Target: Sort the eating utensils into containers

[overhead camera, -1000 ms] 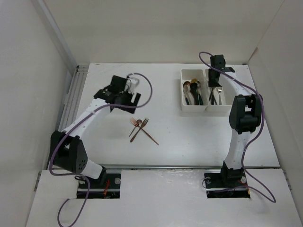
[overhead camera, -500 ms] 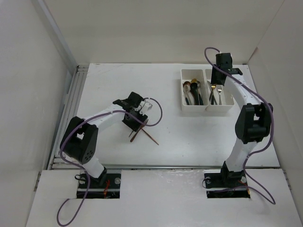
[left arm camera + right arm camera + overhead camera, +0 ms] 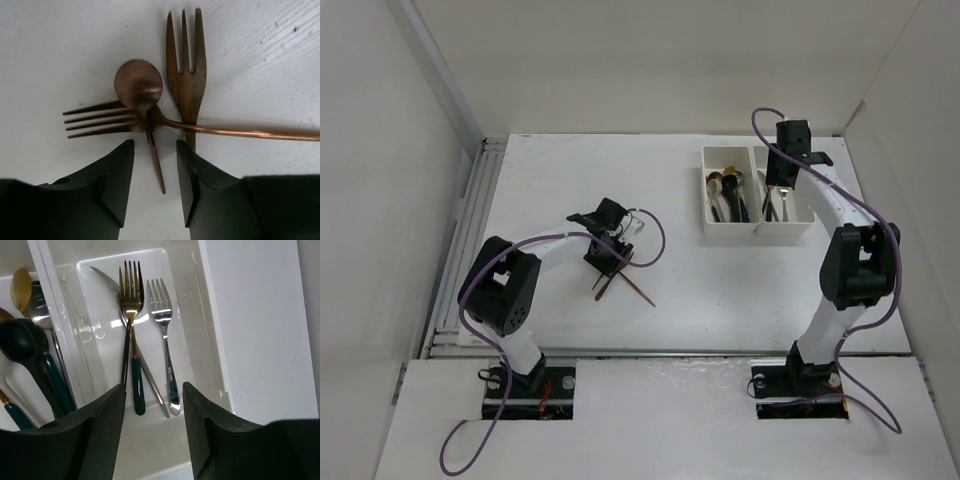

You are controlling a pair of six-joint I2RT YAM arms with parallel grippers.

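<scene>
Unclenched left gripper, jaws straddling handle of slim copper spoon without touching, copper fork cut off at frame edge, brown wooden fork handle hidden, all well left of joined white plastic bins, right gripper released above right bin, gold and silver forks inside

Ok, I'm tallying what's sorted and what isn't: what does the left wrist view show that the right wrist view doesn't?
Only left wrist: three crossed utensils on the table, a copper spoon, a copper fork and a wooden fork, with the spoon's handle between the left gripper's open jaws.
Only right wrist: the containers, one holding a gold fork and a silver fork, the other spoons, under the right gripper.
Both: dark fingers apart, gripping nothing; no utensil appears twice.
</scene>
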